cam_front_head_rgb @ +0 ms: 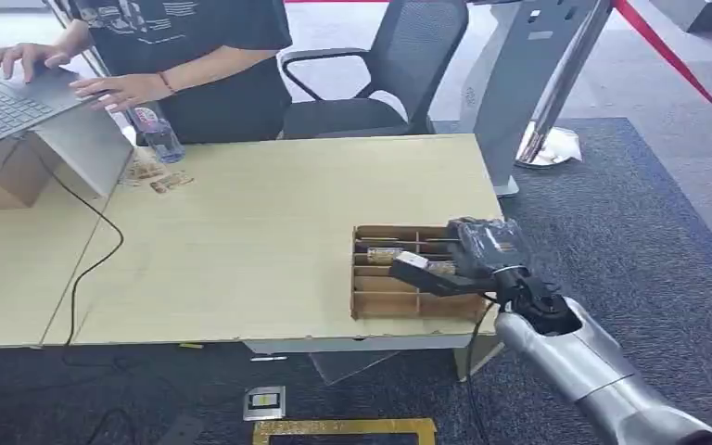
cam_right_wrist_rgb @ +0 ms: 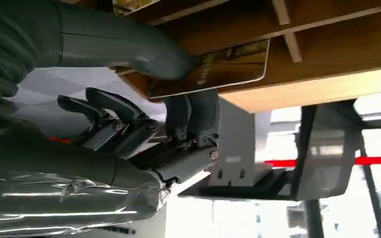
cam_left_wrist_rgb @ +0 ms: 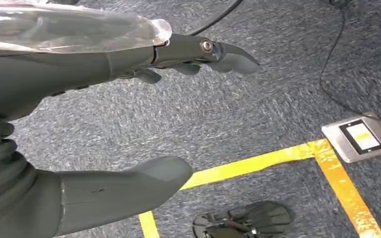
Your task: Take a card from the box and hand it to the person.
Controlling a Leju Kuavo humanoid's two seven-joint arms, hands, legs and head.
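One card (cam_right_wrist_rgb: 213, 72) is already pinched between the thumb and fingers of the right hand (cam_front_head_rgb: 468, 260), which sits over the far right part of the box (cam_front_head_rgb: 380, 295) on the surface (cam_front_head_rgb: 241, 241). In the right wrist view the card lies flat against the underside of the thumb, its long axis running along the box's cardboard wall and its free short end pointing away from the wrist. Whether it has fully cleared its compartment I cannot tell; it looks at least partly drawn out. In the head view the held end is hidden by the hand.

The left hand (cam_left_wrist_rgb: 129, 119) hangs low over the carpet, fingers apart and holding nothing.

So the grasp appears done. What is left, by my reading, is lifting the card free, carrying it across the surface and passing it over.

Farther off, beyond a water bottle (cam_front_head_rgb: 156, 130) at the far left corner, the person (cam_front_head_rgb: 185, 56) stands with both hands on a laptop (cam_front_head_rgb: 5, 97), well apart from the box.
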